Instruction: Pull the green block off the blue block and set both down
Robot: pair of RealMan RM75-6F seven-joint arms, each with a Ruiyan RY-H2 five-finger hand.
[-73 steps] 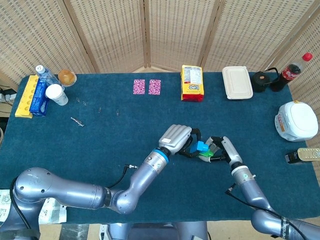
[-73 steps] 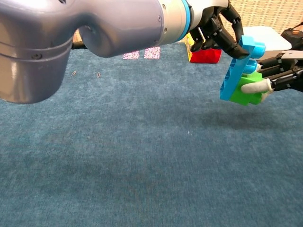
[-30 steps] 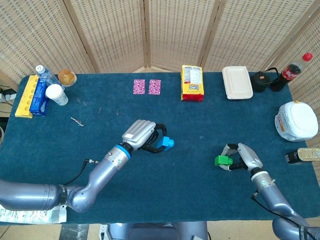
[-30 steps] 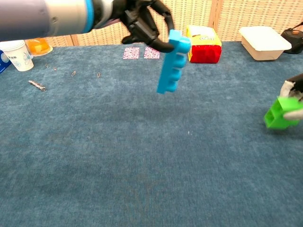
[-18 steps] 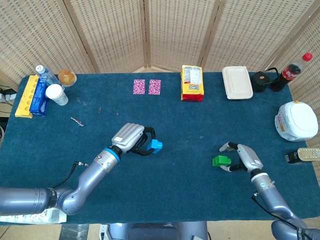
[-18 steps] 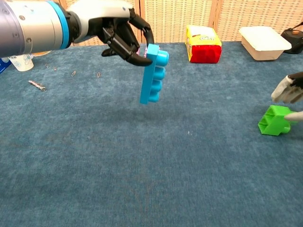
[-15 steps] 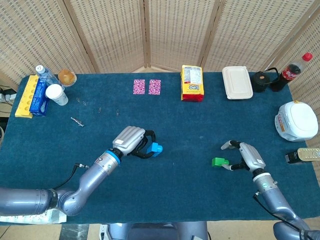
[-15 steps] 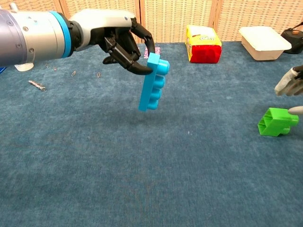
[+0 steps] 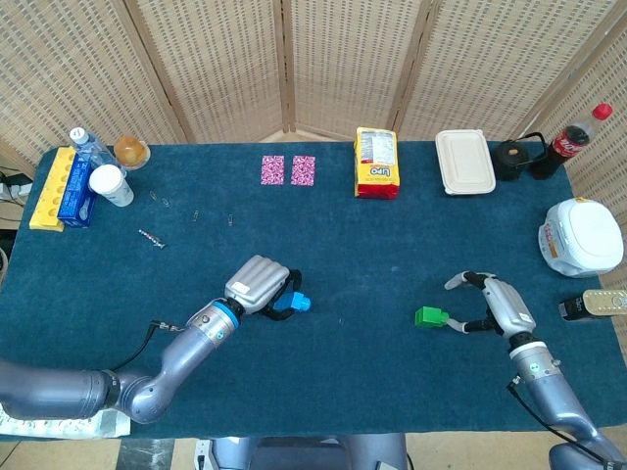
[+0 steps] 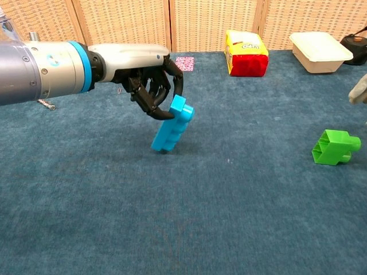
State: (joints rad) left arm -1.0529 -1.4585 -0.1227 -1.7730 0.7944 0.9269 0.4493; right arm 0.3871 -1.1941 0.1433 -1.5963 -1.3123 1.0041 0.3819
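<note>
The blue block hangs tilted in my left hand, its lower end touching or nearly touching the blue cloth left of centre. The fingers curl around its upper end. The green block lies on the cloth at the right, on its own. My right hand is just right of it, fingers spread, holding nothing; only its edge shows in the chest view.
A yellow and red packet and a white lidded box stand at the back. Two pink cards lie behind the left hand. A cup, boxes and small metal bits sit at the far left; a cola bottle at the far right.
The blocks were pulled apart. My left hand carried the blue block left and lowered it to the cloth. My right hand set the green block down, let go and drew back to the right.
</note>
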